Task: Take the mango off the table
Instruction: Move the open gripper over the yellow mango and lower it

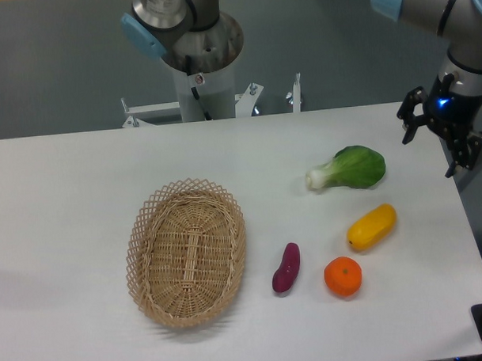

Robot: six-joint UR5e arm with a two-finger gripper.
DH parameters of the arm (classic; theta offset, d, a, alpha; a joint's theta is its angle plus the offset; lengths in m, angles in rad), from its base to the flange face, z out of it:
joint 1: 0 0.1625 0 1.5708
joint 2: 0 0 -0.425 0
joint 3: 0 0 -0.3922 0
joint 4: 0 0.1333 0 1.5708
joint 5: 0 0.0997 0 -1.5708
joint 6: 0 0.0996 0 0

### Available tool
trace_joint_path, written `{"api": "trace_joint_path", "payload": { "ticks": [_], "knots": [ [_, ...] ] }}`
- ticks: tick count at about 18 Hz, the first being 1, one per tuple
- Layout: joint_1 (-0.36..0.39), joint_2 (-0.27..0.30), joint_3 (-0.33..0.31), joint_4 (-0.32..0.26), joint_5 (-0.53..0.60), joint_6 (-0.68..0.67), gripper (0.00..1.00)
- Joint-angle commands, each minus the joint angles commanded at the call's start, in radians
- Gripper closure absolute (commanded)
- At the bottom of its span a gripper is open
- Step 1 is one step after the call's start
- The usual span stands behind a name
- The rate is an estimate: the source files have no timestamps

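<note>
Presently the mango (pixel 372 227) lies on the white worktop (pixel 82 178) toward its right side, resting on its long side and angled so that its upper end points toward the right edge. It is a smooth yellow fruit, deeper orange-yellow at its lower left end. Just below it and slightly to the left sits a round orange (pixel 342 276), near but not touching. To the left of the orange lies a small purple sweet potato (pixel 286 268), set roughly upright in the picture. Above the mango, apart from it, rests a leafy green vegetable (pixel 348 169) with a pale stalk end pointing left.

An oval wicker basket (pixel 186 252) stands on the left-centre of the worktop, well apart from the mango, with nothing visible inside it.

The end effector (pixel 439 146) hangs at the far right edge of the worktop, up and to the right of the mango and well apart from it. Its dark fingers are spread wide, one toward the left and one toward the right, and nothing sits between them. A small blue light glows on the wrist above it. The arm's base column (pixel 199 79) rises behind the back edge of the worktop.
</note>
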Motion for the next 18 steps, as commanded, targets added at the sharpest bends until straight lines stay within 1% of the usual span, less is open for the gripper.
{"api": "trace_joint_path", "payload": {
  "ticks": [6,8,11,13,16,18],
  "knots": [
    [-0.006,-0.006,-0.011,0.008,0.002,-0.008,0.00],
    [-0.005,-0.006,-0.027,0.029,0.000,-0.009,0.00],
    [-0.006,-0.005,-0.078,0.087,0.000,-0.014,0.00],
    [-0.011,-0.008,-0.118,0.147,0.002,-0.015,0.00],
    [-0.015,-0.054,-0.158,0.238,0.003,-0.023,0.00],
    [-0.015,-0.098,-0.163,0.287,0.024,-0.025,0.00]
  ]
}}
